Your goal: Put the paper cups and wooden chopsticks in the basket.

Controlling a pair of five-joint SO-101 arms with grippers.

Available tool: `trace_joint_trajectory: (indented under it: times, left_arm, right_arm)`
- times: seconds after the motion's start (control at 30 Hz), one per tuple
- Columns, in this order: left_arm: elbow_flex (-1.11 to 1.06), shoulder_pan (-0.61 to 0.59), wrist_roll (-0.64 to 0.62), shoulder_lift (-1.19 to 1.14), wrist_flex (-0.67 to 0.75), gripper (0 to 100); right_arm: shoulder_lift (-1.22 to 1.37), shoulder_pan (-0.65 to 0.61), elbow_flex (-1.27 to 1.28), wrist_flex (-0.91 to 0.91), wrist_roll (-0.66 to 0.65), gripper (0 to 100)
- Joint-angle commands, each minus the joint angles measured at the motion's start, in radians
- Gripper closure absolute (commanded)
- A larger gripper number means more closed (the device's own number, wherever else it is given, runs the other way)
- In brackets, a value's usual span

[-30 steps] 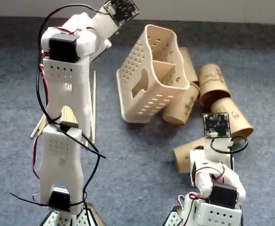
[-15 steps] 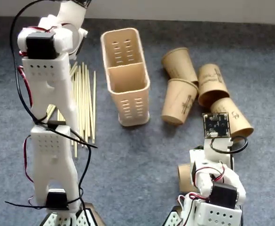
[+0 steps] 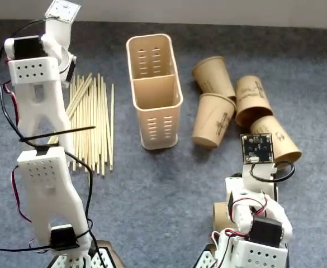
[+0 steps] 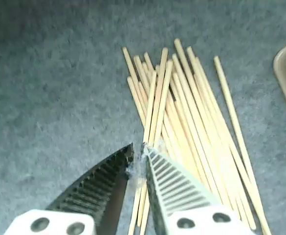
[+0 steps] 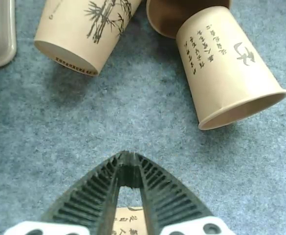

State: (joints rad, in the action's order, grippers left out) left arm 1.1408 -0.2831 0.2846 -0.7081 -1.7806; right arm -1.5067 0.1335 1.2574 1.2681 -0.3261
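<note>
Four paper cups (image 3: 213, 120) lie beside the basket (image 3: 159, 125), seemingly touching one another.

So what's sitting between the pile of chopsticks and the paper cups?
The basket stands upright between the chopsticks and the paper cups, as the high view shows.

basket (image 3: 159, 125): beige, perforated, upright, two compartments | paper cups (image 3: 213, 120): tan, on sides, right of basket | wooden chopsticks (image 3: 93, 120): loose bundle, flat, left of basket
</note>
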Motion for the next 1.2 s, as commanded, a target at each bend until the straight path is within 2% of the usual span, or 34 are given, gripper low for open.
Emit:
trace_joint_trajectory:
  times: [0.0,0.07,0.33,0.43,0.63,0.77,0.93,1.07,1.17]
  left_arm:
    - [-0.104,-0.038,-0.009,0.061,-0.003,94]
    - [-0.182,-0.033,-0.021,0.062,-0.005,94]
    - [-0.487,0.048,-0.348,0.228,-0.002,85]
    - [-0.608,0.082,-0.381,0.300,0.018,85]
    - [-1.007,0.157,-0.379,0.464,0.272,85]
    - [-1.221,0.157,-0.379,0.651,0.393,85]
    - [-1.471,0.191,-0.382,0.857,0.574,85]
    - [-1.644,0.239,-0.379,0.951,0.743,85]
    - [-1.702,0.243,-0.379,0.983,0.807,85]
  right_arm:
    - [-0.002,-0.001,-0.005,0.001,0.002,99.2]
    - [-0.001,-0.001,-0.005,-0.002,0.002,99.2]
    - [0.008,0.108,-0.045,-0.025,-0.026,99.2]
    - [0.108,0.114,-0.136,-0.036,-0.051,99.2]
    - [0.526,0.117,-0.460,-0.044,-0.048,99.2]
    - [0.694,0.165,-0.616,0.033,-0.055,99.2]
    - [0.661,0.214,-0.555,0.045,-0.124,99.2]
    - [0.532,0.266,-0.470,0.045,-0.169,99.2]
    - [0.415,0.335,-0.430,0.022,-0.219,99.2]
